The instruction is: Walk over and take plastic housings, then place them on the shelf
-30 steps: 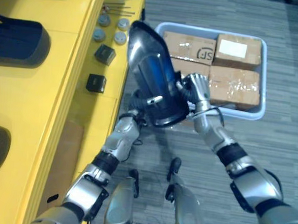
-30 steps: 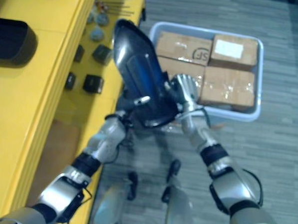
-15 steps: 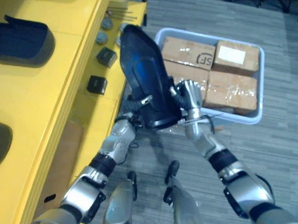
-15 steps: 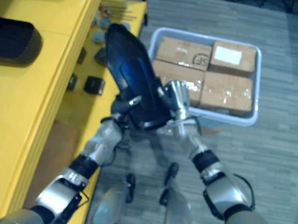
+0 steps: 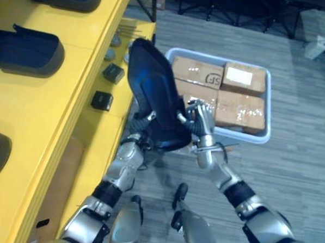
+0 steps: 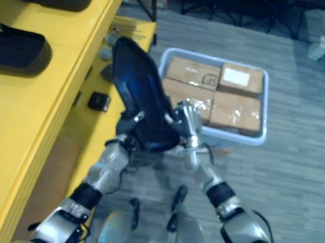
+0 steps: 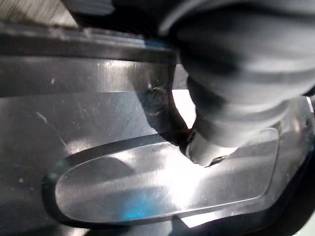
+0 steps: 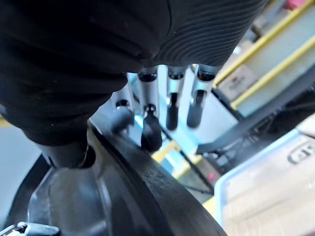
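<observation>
**Left eye view.** A dark, glossy housing [image 5: 153,91] is held tilted in the air, its narrow end up. It sits between the edge of the yellow shelf [image 5: 54,110] and a pale bin [image 5: 267,113] of cardboard boxes [image 5: 239,109]. The right hand [image 5: 202,119] lies against the housing's right side. Three more dark housings [image 5: 30,49] rest on the shelf top, and small black boxes [image 5: 101,100] sit on a lower level.

**Right eye view.** The same arrangement, with the held housing over the grey floor [image 6: 301,178] and touching neither the shelf nor the bin.

**Left wrist view.** The left hand [image 7: 236,73] is pressed close to the housing's shiny surface. Whether its fingers are open or closed cannot be told.

**Right wrist view.** The right hand's fingers [image 8: 171,105] are nearly straight. They reach past the housing's curved rim, with one dark tip touching it.
</observation>
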Available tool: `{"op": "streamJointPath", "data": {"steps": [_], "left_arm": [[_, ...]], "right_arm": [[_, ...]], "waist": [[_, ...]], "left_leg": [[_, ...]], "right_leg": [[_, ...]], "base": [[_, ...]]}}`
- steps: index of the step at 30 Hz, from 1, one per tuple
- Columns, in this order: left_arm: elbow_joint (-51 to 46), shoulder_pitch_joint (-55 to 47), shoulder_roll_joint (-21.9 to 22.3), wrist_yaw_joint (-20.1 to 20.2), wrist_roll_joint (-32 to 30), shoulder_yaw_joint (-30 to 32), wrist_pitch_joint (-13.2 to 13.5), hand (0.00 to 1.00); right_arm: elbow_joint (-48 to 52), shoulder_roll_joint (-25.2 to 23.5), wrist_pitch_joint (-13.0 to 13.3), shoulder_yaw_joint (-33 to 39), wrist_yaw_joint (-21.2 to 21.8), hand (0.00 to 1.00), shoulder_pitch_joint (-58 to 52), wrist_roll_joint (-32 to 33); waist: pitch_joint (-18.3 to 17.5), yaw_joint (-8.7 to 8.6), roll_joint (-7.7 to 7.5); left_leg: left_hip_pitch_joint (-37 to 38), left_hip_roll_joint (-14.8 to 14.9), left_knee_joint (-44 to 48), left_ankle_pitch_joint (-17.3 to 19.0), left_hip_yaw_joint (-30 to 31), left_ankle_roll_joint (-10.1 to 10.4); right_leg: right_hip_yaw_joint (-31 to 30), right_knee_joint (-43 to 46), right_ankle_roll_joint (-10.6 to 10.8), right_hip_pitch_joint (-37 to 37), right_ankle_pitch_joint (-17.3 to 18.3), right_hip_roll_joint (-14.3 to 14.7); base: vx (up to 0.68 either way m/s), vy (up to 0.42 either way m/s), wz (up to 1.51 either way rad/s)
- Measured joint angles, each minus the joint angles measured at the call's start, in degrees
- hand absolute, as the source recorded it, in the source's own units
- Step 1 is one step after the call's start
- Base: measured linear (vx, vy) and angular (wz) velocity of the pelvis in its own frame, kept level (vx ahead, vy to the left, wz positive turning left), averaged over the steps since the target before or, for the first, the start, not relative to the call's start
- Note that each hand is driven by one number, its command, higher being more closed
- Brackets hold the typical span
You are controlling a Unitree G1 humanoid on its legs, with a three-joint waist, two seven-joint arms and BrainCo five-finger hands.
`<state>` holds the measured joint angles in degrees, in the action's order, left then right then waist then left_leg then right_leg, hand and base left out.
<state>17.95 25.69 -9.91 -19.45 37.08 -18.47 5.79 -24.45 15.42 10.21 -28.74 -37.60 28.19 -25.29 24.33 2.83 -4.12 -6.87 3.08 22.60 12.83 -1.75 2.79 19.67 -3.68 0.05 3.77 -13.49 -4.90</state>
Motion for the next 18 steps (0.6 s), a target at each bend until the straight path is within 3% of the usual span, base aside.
{"op": "streamJointPath", "data": {"steps": [6,8,12,18], "left_arm": [[-4.1,-1.15,0.34,-4.51,-9.12,2.91,0.61,1.0],[-4.7,-1.86,0.74,-6.06,-12.23,4.51,1.41,1.0],[-5.31,-4.66,1.26,-8.0,-15.41,8.06,1.92,1.0],[-5.65,-10.33,1.47,-9.28,-15.9,13.57,3.32,1.0]], "right_arm": [[12.79,-0.22,3.18,5.85,7.39,0.0,-10.17,14.99],[16.25,-0.28,3.75,11.2,8.89,0.0,-14.44,19.11],[19.35,-0.19,5.56,18.89,8.69,0.0,-19.64,20.7],[22.53,0.61,10.67,31.59,8.84,0.0,-25.34,26.99]], "waist": [[-0.93,-0.22,-1.54],[-1.01,-0.36,-1.67],[-1.04,-1.1,-1.72],[-1.05,-2.68,-1.71]], "left_leg": [[0.85,0.28,-0.08,0.34,-0.69,0.08],[1.03,0.29,-0.01,0.63,-1.59,-0.13],[1.38,0.36,-0.04,1.0,-2.83,-0.31],[2.02,0.51,-0.39,1.52,-4.81,-0.43]], "right_leg": [[-0.95,-0.08,0.04,-0.29,0.02,0.29],[-1.79,-0.09,0.8,-0.23,0.57,0.29],[-2.82,-0.08,0.91,0.07,0.55,0.31],[-4.62,-0.07,1.21,0.59,0.53,0.44]], "base": [[-0.02,0.07,-0.08],[-0.06,0.089,-0.13],[-0.04,0.069,-0.18],[-0.02,0.072,-0.15]]}}
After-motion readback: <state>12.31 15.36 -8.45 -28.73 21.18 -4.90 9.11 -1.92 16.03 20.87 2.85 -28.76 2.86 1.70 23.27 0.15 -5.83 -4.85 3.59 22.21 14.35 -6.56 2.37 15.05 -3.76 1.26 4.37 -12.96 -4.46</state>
